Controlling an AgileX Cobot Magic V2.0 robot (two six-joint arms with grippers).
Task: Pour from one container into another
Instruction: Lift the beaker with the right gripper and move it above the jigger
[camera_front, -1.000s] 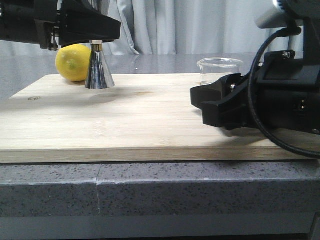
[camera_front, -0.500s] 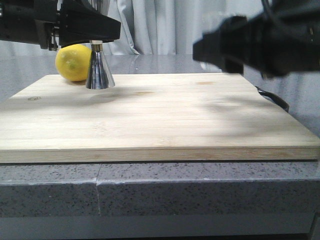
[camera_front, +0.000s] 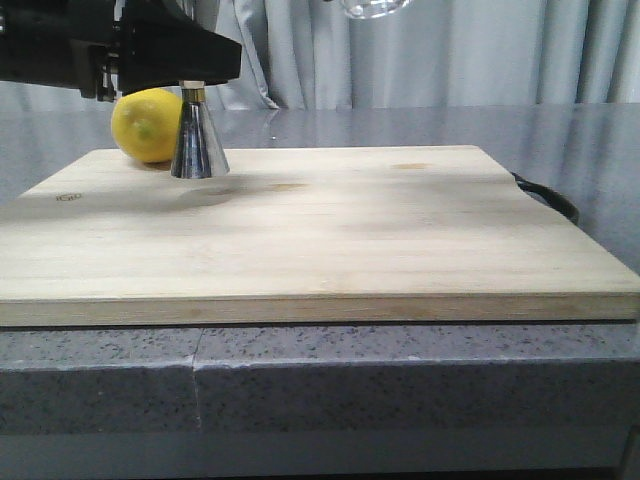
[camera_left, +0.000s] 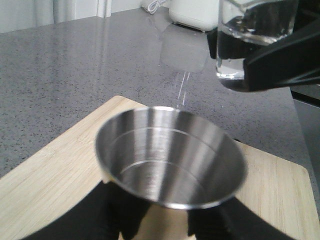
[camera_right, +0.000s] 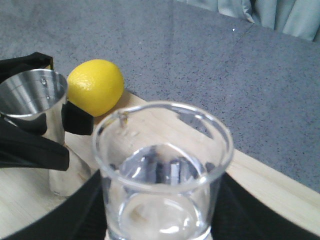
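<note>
Fingers: left (camera_left: 150, 220) clamped on jigger (camera_left: 170, 155), right (camera_right: 160, 220) clamped on beaker (camera_right: 162, 170) | beaker aloft, well apart | I'd carry lip over jigger's mouth, tip slowly.

grey counter (camera_front: 400, 385), wooden board (camera_front: 330, 240) on it

Front view is sitting low at the counter edge, looking forward across the cutting board (camera_front: 330, 230) toward curtains, catching the jigger (camera_front: 199, 140) and lemon (camera_front: 146, 124) at far left. Left wrist view is looking down close into the jigger's (camera_left: 170, 155) cup, with the beaker (camera_left: 252, 35) raised beyond it. Right wrist view is peering over the beaker (camera_right: 162, 172) close up, sharing jigger (camera_right: 37, 120) and board with the others, the lemon only with the front view.
</note>
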